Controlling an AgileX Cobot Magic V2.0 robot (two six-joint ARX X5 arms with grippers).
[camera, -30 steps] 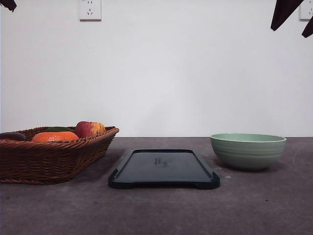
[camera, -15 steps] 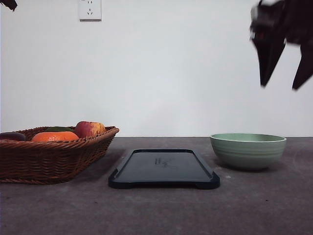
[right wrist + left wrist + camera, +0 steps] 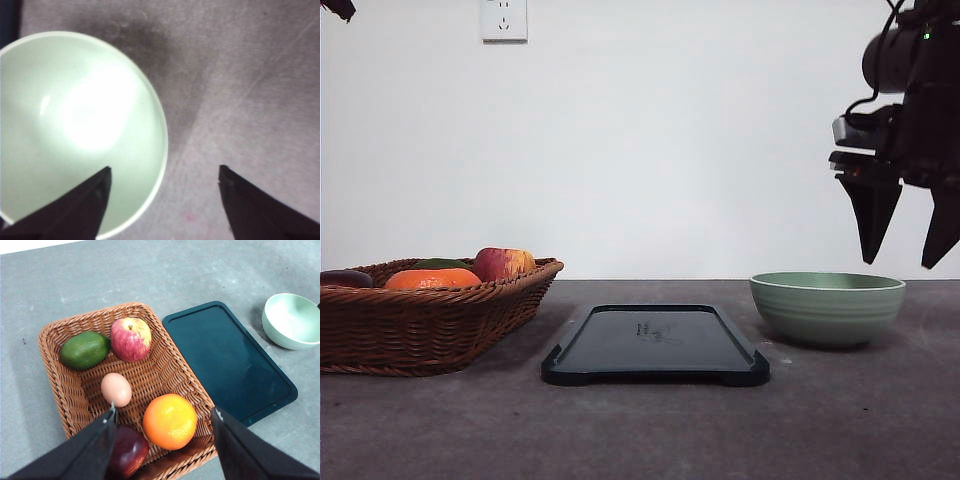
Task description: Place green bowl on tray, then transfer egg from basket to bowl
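Grey matte tabletop [image 3: 650,430], plain white wall behind; we note the right gripper [image 3: 905,262] spread wide, empty, hovering above the pale ridged green bowl's [image 3: 827,308] rim.

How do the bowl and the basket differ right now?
The bowl is round, ridged, pale green; the basket is rectangular, brown, woven wicker. The bowl is empty; the basket holds an egg, apple, orange, avocado and a dark fruit. The basket is the wider of the two. Both sit on the table, flanking the tray, neither on it.
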